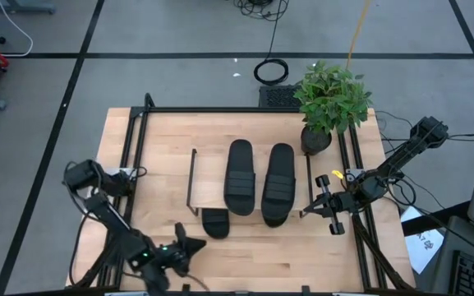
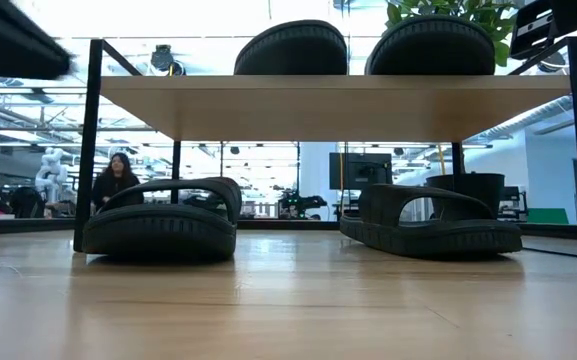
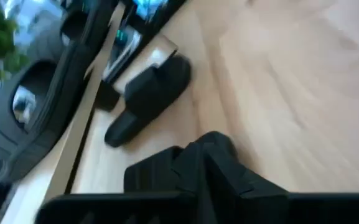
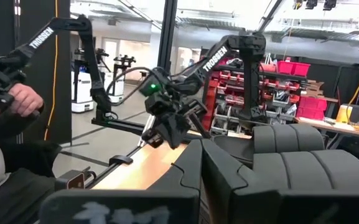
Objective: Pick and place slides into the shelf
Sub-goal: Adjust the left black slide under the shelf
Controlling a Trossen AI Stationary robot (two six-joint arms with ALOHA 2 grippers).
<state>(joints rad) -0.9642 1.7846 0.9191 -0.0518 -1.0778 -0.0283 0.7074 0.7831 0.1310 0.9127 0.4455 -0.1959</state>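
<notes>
**Four slides at the shelf, both arms clear**

The bench point(image 1: 163, 140) fills the middle of the high view, with the shelf point(image 1: 212, 168) at its centre. Two slides lie on the top board, one at point(image 1: 240, 177) and its neighbour at point(image 1: 278, 182), side by side, long axes running up and down the frame. The low view shows two more under the board: one at lower left point(image 2: 160, 222), one at lower right point(image 2: 430, 222). In the high view only a dark end point(image 1: 214, 222) pokes out below the board's lower edge; that is probably the left of the under-board pair, though the overhead angle hides most of it. A potted plant point(image 1: 332, 103) stands at the bench's upper right.

The left gripper point(image 1: 186, 247) sits at the lower left of the high view, just below and left of that protruding end, holding nothing; its jaws are open just a crack. The right gripper point(image 1: 317, 205) hangs at the right of the shelf, just beside the lower end of the right-hand top slide, jaws closed on nothing.

Judged from this, all four slides are placed. If the protruding one needs nudging in, the left arm is nearer, and the slide lies up and to the right of its jaws, long axis running up the frame.
</notes>
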